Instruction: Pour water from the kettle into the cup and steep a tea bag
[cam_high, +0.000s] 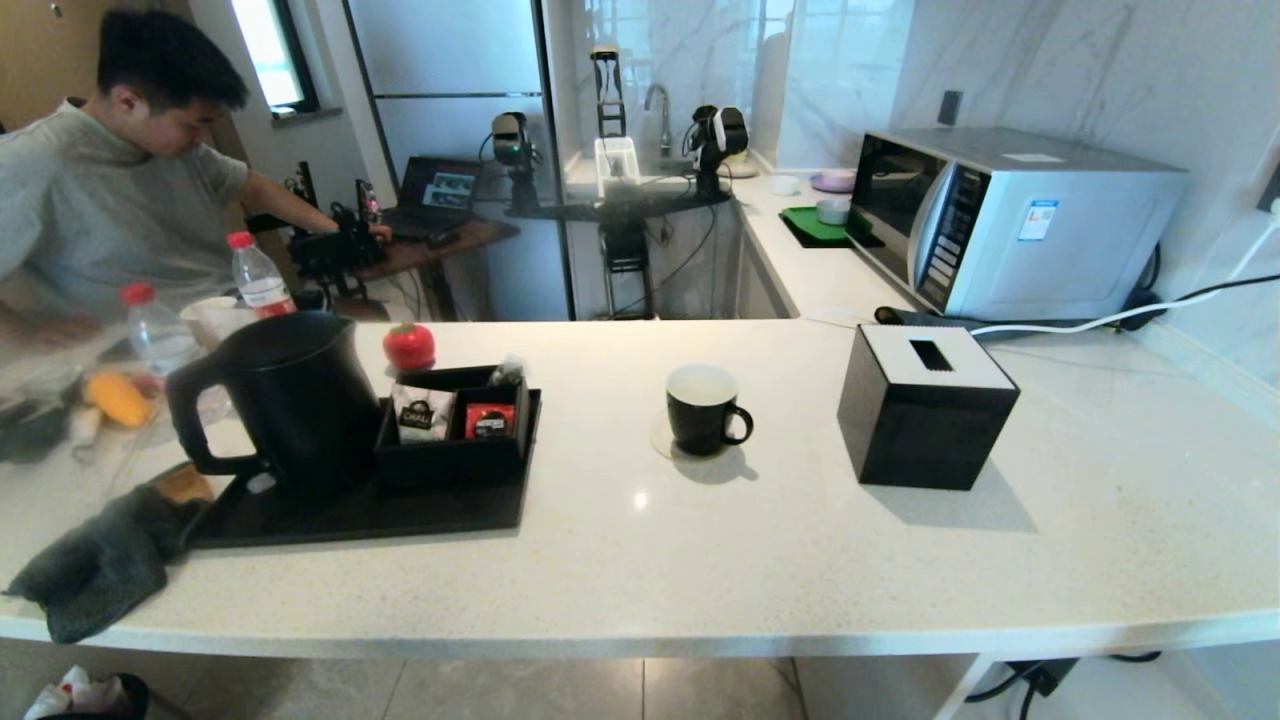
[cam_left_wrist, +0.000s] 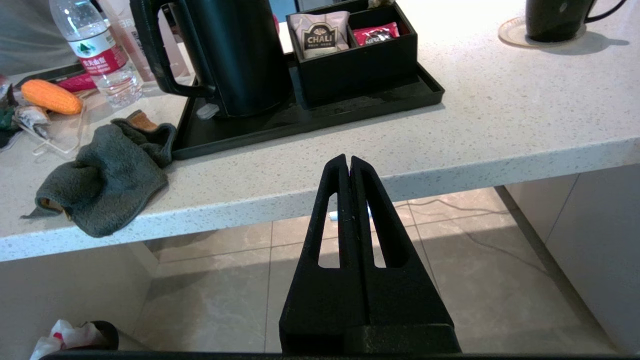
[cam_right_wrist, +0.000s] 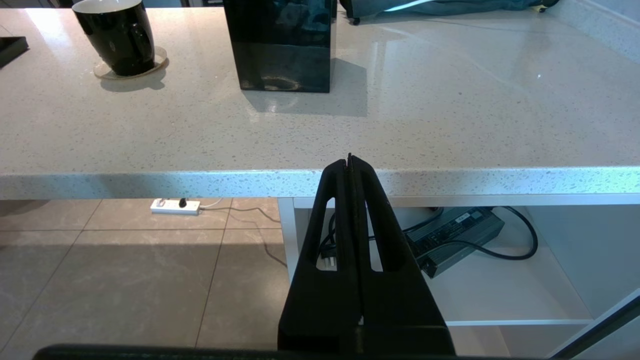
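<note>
The large black kettle (cam_high: 290, 390) (cam_left_wrist: 245, 55) stands on a black tray (cam_high: 400, 515) at the counter's left, its loop handle turned left. Right of the tray, the small black cup (cam_high: 703, 408) (cam_right_wrist: 120, 37) with a white interior sits on a pale coaster. A small pale pouch, the tea bag (cam_high: 508, 371), peeks over the far right corner of the compartment box. My left gripper (cam_left_wrist: 348, 159) and right gripper (cam_right_wrist: 349, 159) both hang shut and empty in front of and above the counter's front edge, outside the head view.
The compartment box (cam_high: 455, 440) holds a white sachet (cam_high: 422, 413) and a red sachet (cam_high: 489, 420). A black tissue box (cam_high: 925, 405) stands right of the cup. A grey cloth (cam_high: 100, 560) lies at the front left edge. Microwave (cam_high: 1010, 220) at back right; a person (cam_high: 110, 180) and bottles far left.
</note>
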